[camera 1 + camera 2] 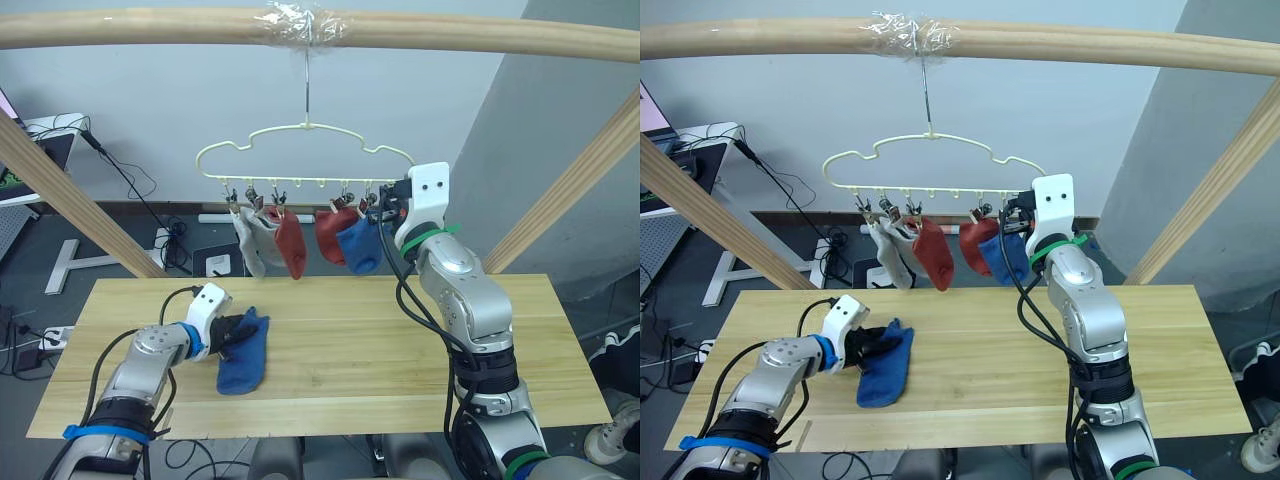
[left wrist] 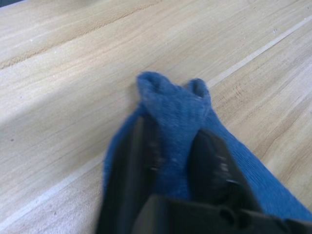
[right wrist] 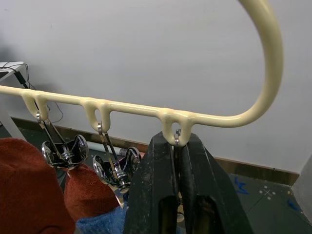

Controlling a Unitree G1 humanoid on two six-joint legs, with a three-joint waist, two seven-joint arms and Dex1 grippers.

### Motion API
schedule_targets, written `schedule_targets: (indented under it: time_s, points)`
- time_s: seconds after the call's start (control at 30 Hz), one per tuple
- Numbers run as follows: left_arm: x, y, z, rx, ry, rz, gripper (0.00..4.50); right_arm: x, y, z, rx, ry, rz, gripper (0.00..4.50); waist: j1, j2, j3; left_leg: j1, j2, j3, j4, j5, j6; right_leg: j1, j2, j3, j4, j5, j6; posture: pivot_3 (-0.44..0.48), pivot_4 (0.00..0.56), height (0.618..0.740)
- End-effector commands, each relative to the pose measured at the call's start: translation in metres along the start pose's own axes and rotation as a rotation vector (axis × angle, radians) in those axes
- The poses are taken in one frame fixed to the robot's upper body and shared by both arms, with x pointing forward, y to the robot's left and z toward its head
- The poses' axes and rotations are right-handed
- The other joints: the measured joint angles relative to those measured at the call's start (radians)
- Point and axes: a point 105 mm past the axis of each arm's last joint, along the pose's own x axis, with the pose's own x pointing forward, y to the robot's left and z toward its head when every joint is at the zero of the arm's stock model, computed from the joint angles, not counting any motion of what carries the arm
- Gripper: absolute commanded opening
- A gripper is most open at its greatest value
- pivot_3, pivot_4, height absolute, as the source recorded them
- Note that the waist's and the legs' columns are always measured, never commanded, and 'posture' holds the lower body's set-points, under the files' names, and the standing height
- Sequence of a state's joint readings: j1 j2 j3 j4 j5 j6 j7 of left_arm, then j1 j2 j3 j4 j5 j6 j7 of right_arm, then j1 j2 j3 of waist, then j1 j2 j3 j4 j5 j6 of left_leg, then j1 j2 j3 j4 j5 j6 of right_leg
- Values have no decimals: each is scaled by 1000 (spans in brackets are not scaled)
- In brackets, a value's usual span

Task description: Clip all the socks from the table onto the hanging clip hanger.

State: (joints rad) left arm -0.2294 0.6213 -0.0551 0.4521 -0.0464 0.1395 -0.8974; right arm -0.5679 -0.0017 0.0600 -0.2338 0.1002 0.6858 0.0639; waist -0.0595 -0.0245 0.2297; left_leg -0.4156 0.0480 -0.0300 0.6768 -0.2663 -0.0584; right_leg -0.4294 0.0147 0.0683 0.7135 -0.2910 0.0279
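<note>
A: Left wrist view, item one: your left gripper (image 2: pixel 178 158) pinches the soft knit blue sock (image 1: pixel 243 352) lying flat on the plank table (image 1: pixel 400 350).

B: Item two: your right gripper (image 3: pixel 178 190), fingers pressed together on the end clip (image 3: pixel 178 141) of the wire clip hanger (image 1: pixel 305 150), which holds two grey, two rust-red, one blue. Open tabletop lies right of the sock.

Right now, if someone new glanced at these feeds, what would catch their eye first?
Probably the pale clip hanger hanging from the wooden pole, with grey, red and blue socks clipped along its bar. The right end effector is shut on the clip at the hanger's right end. Below, the left end effector pinches the last blue sock lying on the table.
</note>
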Motion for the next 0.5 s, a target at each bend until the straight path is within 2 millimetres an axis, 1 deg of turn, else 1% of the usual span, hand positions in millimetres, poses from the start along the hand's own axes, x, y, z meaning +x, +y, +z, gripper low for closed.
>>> schedule_targets:
  time_s: [0.03,0.07,0.1,0.17,0.2,0.23,0.27,0.3,0.37,0.43,0.5]
  points:
    - [8,-20,-1,-6,-7,-91,18,-4,5,18,-4,-71,18,0,0,0,0,0,0,0,0,0,0,0,0,0,0,0,0,-43,225,705]
    - [12,-27,13,11,-56,-126,18,-4,5,18,-4,-71,18,0,0,0,0,0,0,0,0,0,0,0,0,0,0,0,0,-43,225,705]
    - [15,-32,22,23,-89,-149,18,-4,5,18,-5,-70,18,0,0,0,0,0,0,0,0,0,0,0,0,0,0,0,0,-43,225,705]
    - [18,-38,35,30,-131,-179,18,-4,4,18,-6,-70,16,0,1,0,0,-1,0,0,0,0,0,0,0,0,-1,0,0,-47,223,705]
    - [23,-47,57,53,-210,-211,18,-4,3,18,-7,-70,14,0,1,0,0,-1,0,0,0,0,0,0,0,0,-1,0,0,-50,222,705]
    - [25,-54,73,71,-268,-235,18,-5,3,18,-7,-70,13,0,2,0,0,-2,0,0,0,0,0,0,0,0,-1,0,0,-50,222,705]
    - [26,-58,83,82,-305,-250,18,-5,3,18,-8,-70,12,0,2,-1,1,-2,0,0,0,0,0,-1,0,0,-1,0,0,-50,222,705]
    - [28,-69,102,89,-365,-296,18,-5,2,18,-8,-69,11,0,2,-1,1,-2,0,0,0,0,0,-1,0,0,-1,0,0,-50,222,705]
    - [32,-84,127,96,-439,-353,18,-5,2,19,-8,-69,9,0,1,-1,1,-2,0,0,0,0,0,-1,0,0,-1,0,0,-56,218,705]
    - [36,-96,148,109,-488,-390,18,-4,1,19,-9,-69,8,0,1,-1,1,-2,0,0,0,0,0,0,0,0,-1,0,0,-56,218,705]
    - [46,-107,176,128,-554,-402,18,-5,1,19,-11,-69,6,0,0,-1,1,-2,-1,1,0,0,0,0,0,1,-1,0,0,-56,218,705]
